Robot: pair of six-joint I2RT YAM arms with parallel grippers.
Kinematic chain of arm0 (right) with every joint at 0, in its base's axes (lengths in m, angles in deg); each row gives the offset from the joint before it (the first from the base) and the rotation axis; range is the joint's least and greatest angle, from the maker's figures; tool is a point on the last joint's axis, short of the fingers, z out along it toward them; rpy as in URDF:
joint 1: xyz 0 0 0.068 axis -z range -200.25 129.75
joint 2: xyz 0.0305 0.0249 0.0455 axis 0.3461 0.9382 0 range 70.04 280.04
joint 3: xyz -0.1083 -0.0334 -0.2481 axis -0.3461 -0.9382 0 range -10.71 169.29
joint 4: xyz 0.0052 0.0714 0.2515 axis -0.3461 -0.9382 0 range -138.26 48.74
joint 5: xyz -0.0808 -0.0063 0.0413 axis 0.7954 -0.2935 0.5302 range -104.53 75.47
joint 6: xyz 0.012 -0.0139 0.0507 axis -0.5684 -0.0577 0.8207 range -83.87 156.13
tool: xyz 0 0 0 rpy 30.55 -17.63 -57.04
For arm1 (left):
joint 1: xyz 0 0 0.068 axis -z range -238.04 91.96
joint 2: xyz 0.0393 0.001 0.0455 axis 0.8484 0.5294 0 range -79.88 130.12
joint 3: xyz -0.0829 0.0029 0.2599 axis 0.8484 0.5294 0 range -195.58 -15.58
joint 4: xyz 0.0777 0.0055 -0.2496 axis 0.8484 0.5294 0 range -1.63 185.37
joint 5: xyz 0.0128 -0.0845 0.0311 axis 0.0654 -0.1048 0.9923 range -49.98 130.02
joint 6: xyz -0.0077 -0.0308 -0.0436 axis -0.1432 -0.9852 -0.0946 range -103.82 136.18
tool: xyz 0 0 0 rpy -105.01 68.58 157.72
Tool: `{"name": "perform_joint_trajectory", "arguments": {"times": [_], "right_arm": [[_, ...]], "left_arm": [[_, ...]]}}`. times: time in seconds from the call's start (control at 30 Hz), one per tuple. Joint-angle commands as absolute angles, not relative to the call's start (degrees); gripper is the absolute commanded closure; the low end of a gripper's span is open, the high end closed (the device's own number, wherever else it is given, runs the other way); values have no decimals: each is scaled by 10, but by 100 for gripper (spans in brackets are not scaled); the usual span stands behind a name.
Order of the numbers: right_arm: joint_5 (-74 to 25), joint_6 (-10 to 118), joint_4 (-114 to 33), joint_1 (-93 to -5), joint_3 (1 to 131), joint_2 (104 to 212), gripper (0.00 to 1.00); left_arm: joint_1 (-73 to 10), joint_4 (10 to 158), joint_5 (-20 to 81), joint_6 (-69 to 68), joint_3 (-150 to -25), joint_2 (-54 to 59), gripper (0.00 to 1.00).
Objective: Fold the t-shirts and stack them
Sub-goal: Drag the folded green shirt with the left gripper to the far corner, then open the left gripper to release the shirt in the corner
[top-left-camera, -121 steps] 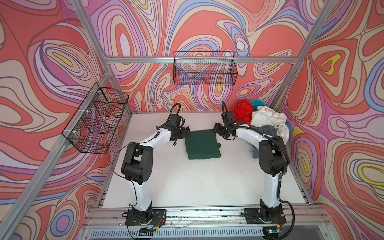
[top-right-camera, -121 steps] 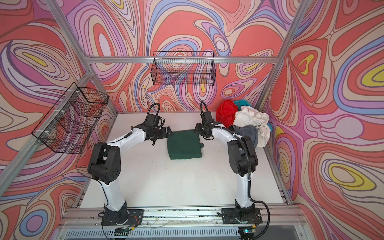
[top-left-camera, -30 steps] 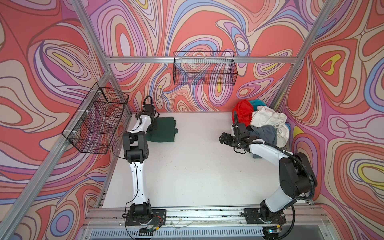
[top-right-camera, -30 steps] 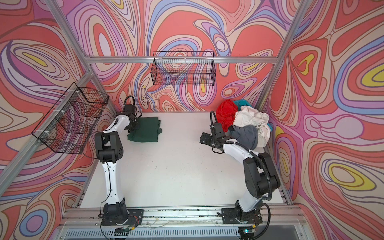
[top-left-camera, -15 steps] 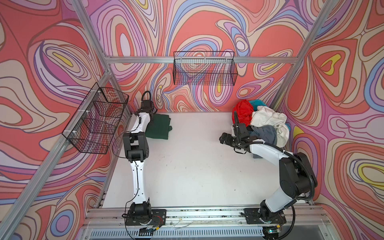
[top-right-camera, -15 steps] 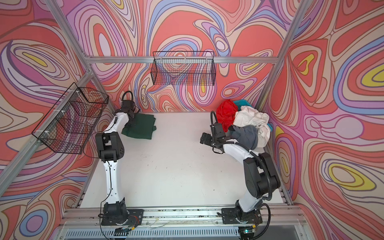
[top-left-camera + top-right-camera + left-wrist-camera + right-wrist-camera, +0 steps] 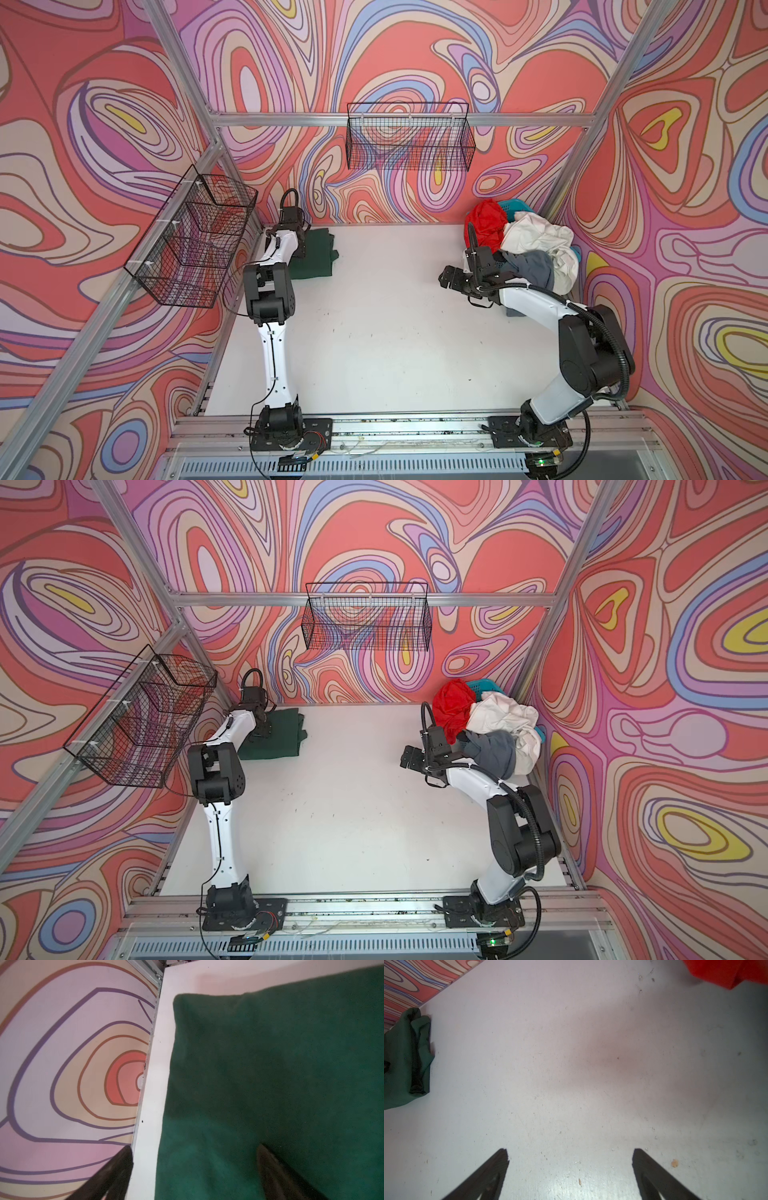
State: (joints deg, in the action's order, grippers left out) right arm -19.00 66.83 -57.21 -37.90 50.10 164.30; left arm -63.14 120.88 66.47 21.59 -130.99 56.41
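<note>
A folded dark green t-shirt (image 7: 319, 254) (image 7: 284, 739) (image 7: 270, 1074) (image 7: 400, 1059) lies flat in the back left corner of the table. My left gripper (image 7: 302, 249) (image 7: 264, 727) (image 7: 194, 1150) hangs open over its left edge, one finger above the cloth and one beyond it by the wall. The red t-shirt (image 7: 484, 224) (image 7: 451, 706) (image 7: 716, 970), the off-white t-shirt (image 7: 536, 241) (image 7: 503, 717) and the grey-blue t-shirt (image 7: 534, 268) (image 7: 496, 750) are heaped crumpled at the back right. My right gripper (image 7: 449, 277) (image 7: 409, 756) (image 7: 570, 1153) stands open over bare table left of that heap.
A turquoise mesh basket (image 7: 511, 205) (image 7: 484, 685) sits under the heap. Black wire baskets hang on the back wall (image 7: 409, 137) and the left wall (image 7: 195, 241). The white table (image 7: 374, 332) spreads between the arms. The patterned wall (image 7: 72, 1064) is close beside the left gripper.
My left gripper has pulled the green t-shirt further into the back left corner and has opened, letting go of it. The right arm has moved aside.
</note>
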Motion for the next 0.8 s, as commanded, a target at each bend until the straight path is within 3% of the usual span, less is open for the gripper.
{"name": "perform_joint_trajectory", "arguments": {"times": [0.0,0.53,0.63,0.77], "right_arm": [[-188,668,-565,-376,491,1623,2],[-156,636,-544,-376,457,1542,2],[-123,620,-528,-376,440,1504,2],[-49,593,-475,-376,396,1433,2]], "left_arm": [[-614,1154,674,229,-1267,508,0],[-540,1048,698,172,-1079,341,0],[-525,988,624,150,-1010,277,0],[-498,861,614,131,-862,168,0]]}}
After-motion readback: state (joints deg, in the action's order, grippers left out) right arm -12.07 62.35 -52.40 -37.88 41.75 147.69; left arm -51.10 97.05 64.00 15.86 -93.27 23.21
